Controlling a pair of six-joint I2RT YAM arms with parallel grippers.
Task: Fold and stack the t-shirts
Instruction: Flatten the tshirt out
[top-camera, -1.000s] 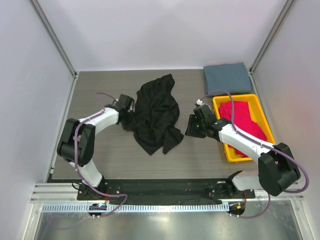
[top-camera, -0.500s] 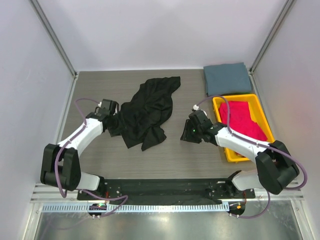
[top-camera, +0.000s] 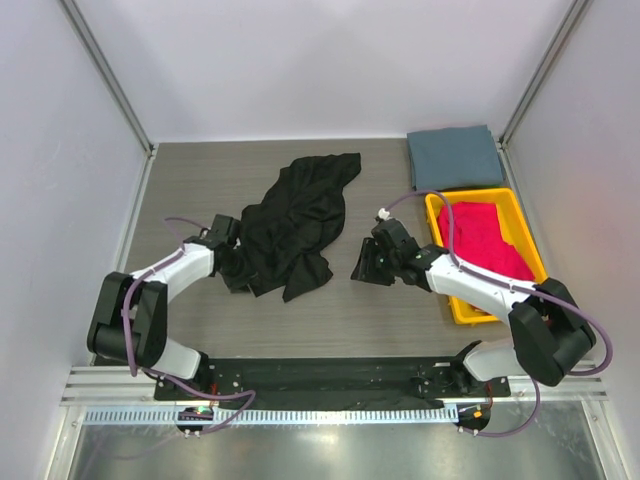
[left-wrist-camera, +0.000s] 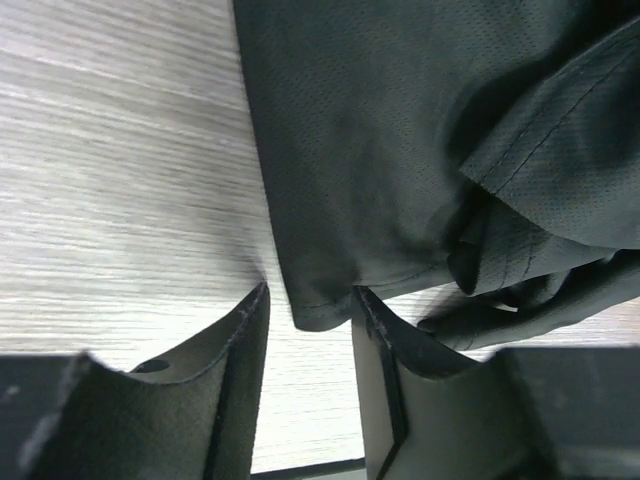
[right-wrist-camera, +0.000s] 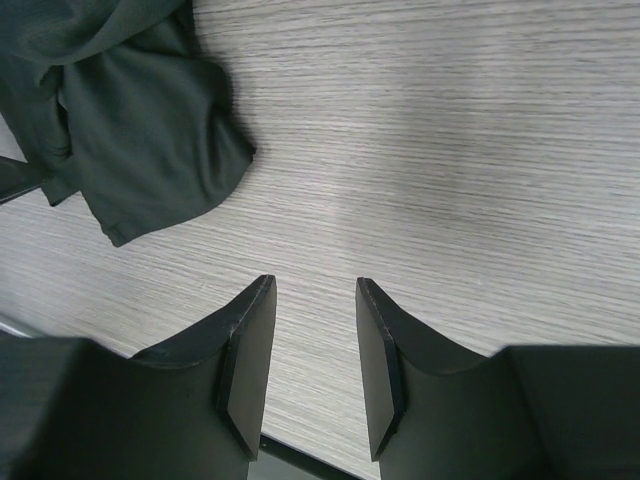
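A black t-shirt (top-camera: 295, 215) lies crumpled in the middle of the table. My left gripper (top-camera: 232, 272) sits at its lower left edge, open, and a hemmed corner of the black t-shirt (left-wrist-camera: 330, 200) droops just ahead of the fingertips (left-wrist-camera: 258, 300) without being pinched. To the shirt's right my right gripper (top-camera: 362, 268) stands open over bare table (right-wrist-camera: 450, 180), with a fold of the black t-shirt (right-wrist-camera: 140, 150) at its upper left. A slate grey-blue t-shirt (top-camera: 455, 155) lies folded at the back right. A magenta-red t-shirt (top-camera: 482, 235) fills the yellow tray (top-camera: 445, 290).
The yellow tray stands at the right edge of the table, just beside my right arm. Metal frame posts (top-camera: 105, 75) rise at both back corners. White walls close in the sides and back.
My left gripper dragged the black t-shirt leftward, then let it go and opened. It now sits slightly lower at the shirt's edge. My right gripper drifted left and down, still open.
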